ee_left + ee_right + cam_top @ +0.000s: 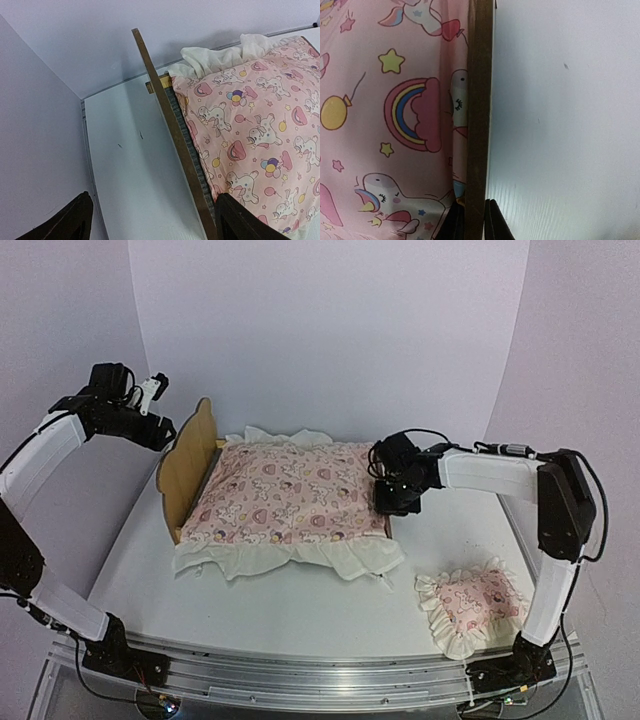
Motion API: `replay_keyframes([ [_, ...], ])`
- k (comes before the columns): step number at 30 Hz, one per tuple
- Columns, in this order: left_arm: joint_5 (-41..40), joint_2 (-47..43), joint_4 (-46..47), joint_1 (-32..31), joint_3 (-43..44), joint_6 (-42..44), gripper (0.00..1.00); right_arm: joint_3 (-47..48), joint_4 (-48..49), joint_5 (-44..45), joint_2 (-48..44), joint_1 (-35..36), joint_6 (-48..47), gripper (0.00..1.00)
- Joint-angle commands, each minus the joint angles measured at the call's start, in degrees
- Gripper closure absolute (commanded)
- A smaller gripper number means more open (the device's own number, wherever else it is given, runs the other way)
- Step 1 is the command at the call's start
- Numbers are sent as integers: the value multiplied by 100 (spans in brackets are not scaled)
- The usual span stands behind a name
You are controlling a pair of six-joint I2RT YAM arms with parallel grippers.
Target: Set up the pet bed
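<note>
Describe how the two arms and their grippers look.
Left arm and right arm: white link covers, black joints, black bases. Thin black cables loop by the right elbow and trail from the bases. Left gripper and right gripper are black, with dark fingers.

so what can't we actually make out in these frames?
- Slatted base of the pet bed: top view, covered by the mattress; left wrist view shows only a strip beside the headboard.
- Near side rail: top view, under the mattress ruffle.
- Right claw: right wrist view, only the tips show, rest cut by the bottom edge; top view, its own body hides them.
- Left claw: left wrist view, fingers cut off by the bottom edge.
</note>
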Motion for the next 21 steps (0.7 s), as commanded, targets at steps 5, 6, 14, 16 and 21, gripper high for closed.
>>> replay_keyframes([
  [5,1030,135,-226,0,551,467,15,-175,-2259,-471,-1309,1547,822,66],
  [6,1193,138,-310,1,604,537,16,-173,-2366,-349,-1515,1512,633,61],
  [14,3240,-224,-1557,-57,938,1868,30,1254,-2635,-749,-1427,-10,-1060,47],
  [16,3514,-453,-2148,-407,548,2630,31,1940,-2638,-887,-790,-286,-1387,47],
  [21,2668,-1080,-2768,-1444,-1058,3531,41,3975,-2622,-1399,1016,-912,-1680,49],
])
